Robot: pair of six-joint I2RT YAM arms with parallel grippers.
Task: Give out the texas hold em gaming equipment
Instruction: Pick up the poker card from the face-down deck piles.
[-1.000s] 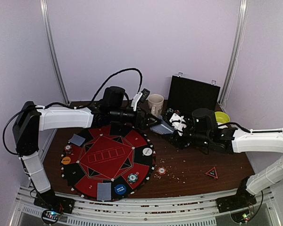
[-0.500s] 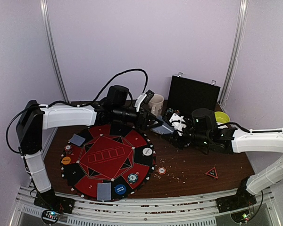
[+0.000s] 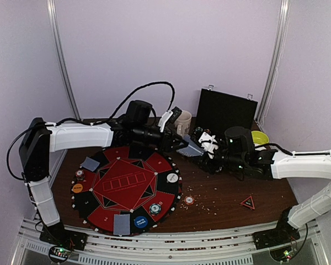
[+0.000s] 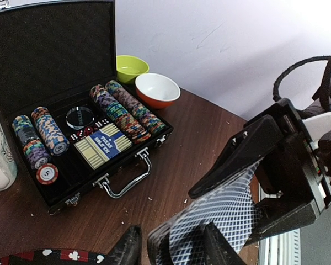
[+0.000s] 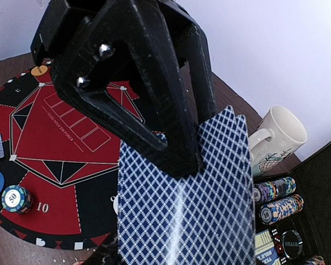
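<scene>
Both grippers meet above the bare table between the mat and the case. My right gripper (image 3: 201, 149) is shut on a couple of blue-backed cards (image 3: 190, 149), which fill the right wrist view (image 5: 187, 210). My left gripper (image 3: 179, 144) is open, its fingers (image 4: 129, 249) apart around the cards' free end (image 4: 226, 212). On the red and black mat (image 3: 127, 185) lie two more cards (image 3: 90, 163) (image 3: 122, 224), a white disc (image 3: 172, 178), a blue disc (image 3: 140, 222), an orange disc (image 3: 76, 188) and chips (image 3: 155, 208). One chip (image 3: 189, 200) lies just off the mat.
An open black case (image 4: 107, 182) with rows of chips and a card box stands at the back right. A cream mug (image 3: 182, 121) is to its left; a yellow-green bowl (image 4: 131, 67) and an orange bowl (image 4: 157, 89) are to its right. A red triangle (image 3: 247, 202) lies at the right.
My left arm has reached a little further right, bringing its fingers up to the cards. The right gripper has kept its hold and barely moved.
</scene>
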